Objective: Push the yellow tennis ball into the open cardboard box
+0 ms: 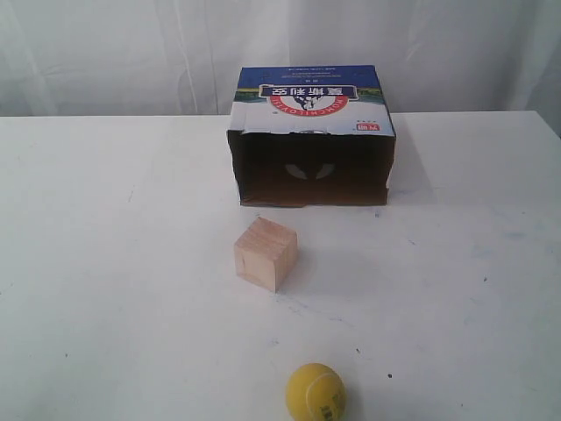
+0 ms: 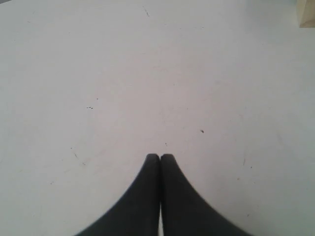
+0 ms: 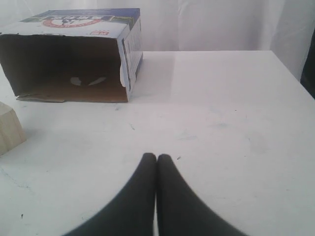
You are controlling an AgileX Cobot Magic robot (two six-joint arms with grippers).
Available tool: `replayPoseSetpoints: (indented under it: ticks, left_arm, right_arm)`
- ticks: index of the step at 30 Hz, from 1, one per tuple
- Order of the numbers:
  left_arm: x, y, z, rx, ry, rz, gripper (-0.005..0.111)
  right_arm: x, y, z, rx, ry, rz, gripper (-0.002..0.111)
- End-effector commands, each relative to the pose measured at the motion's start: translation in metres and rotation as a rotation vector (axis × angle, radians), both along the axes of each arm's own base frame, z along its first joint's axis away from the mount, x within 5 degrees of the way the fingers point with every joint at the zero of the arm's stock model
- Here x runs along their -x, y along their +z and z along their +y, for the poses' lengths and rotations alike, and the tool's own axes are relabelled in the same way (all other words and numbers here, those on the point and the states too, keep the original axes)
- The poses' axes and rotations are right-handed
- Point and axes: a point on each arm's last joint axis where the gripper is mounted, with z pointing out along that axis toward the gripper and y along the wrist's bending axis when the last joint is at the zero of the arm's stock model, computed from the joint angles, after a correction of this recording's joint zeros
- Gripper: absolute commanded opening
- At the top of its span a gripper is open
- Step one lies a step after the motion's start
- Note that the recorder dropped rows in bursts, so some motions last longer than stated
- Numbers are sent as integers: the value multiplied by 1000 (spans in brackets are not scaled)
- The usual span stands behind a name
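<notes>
Shows a white table [image 1: 105, 263] with the yellow tennis ball [image 1: 315, 392] at the bottom of the exterior view, slightly right of centre, touching nothing. Places a light wooden cube [image 1: 265, 253] between the ball and the open cardboard box [image 1: 311, 136], apart from both. Sets the box at the far side, dark opening facing the camera, blue-and-white printed top upward. Finds the left gripper [image 2: 160, 158] with black fingers pressed together, empty, over bare table. Finds the right gripper [image 3: 156, 158] likewise closed on nothing, pointing toward the box, well apart from it.
</notes>
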Motion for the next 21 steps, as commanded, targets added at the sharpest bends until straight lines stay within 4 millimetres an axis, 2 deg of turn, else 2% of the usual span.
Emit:
replayPoseSetpoints:
  ticks: [1, 5, 9, 15, 21]
  left_arm:
    - [1, -2, 0, -8, -5, 8, 0]
    - [1, -2, 0, -8, -5, 8, 0]
    - [1, -2, 0, -8, -5, 8, 0]
    - [1, -2, 0, -8, -5, 8, 0]
    - [1, -2, 0, -8, -5, 8, 0]
  right_arm:
    - [0, 6, 0, -5, -5, -40, 0]
    - [6, 46, -1, -36, -7, -160, 0]
    - [20, 80, -4, -86, -23, -162, 0]
    - [47, 113, -9, -77, -50, -41, 0]
    - [58, 125, -11, -69, -50, -41, 0]
